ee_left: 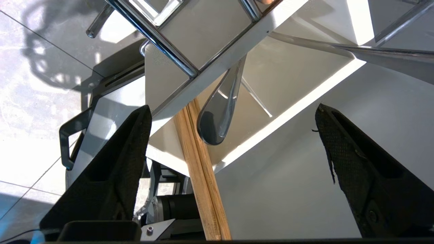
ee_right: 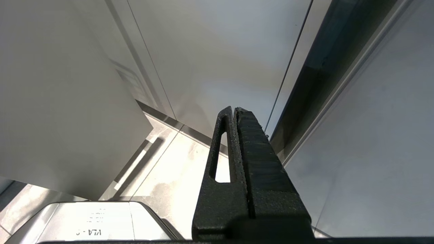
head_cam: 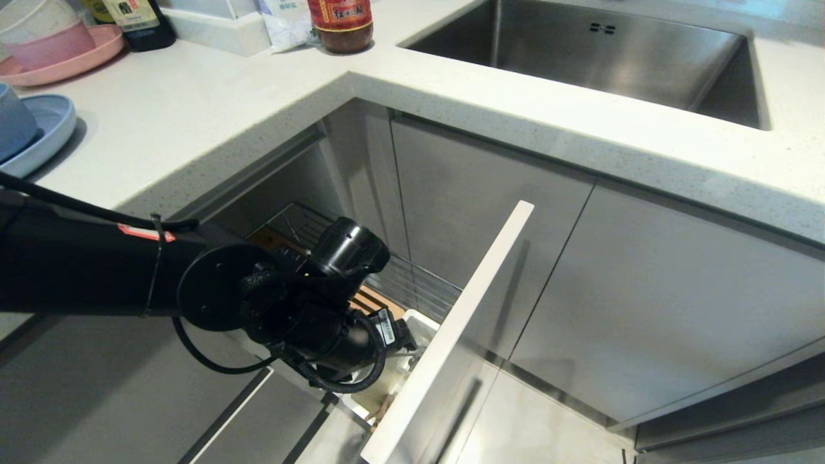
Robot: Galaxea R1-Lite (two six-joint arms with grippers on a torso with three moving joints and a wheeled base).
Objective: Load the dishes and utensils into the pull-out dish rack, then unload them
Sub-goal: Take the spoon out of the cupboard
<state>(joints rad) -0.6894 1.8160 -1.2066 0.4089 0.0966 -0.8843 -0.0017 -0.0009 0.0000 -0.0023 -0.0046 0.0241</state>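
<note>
My left gripper (ee_left: 234, 106) hangs open over the white cutlery cup (ee_left: 291, 110) at the front of the pull-out dish rack (head_cam: 412, 283). A pair of wooden chopsticks (ee_left: 200, 162) and a silver spoon (ee_left: 217, 118) stand in the cup. The chopsticks rise between my spread fingers (ee_left: 129, 149), touching neither. In the head view the left wrist hides the jaws. The light blue plate (head_cam: 48, 129) and the blue-grey bowl (head_cam: 13, 119) sit on the counter at far left. My right gripper (ee_right: 234, 110) is shut and empty, parked low by the cabinet doors.
The rack's pale front panel (head_cam: 451, 328) stands out from the cabinet, close to my left wrist. Chrome wires (ee_left: 159, 37) cross beside the cup. A pink plate with stacked bowls (head_cam: 58, 45), bottles (head_cam: 341, 22) and the steel sink (head_cam: 599, 58) are on the counter.
</note>
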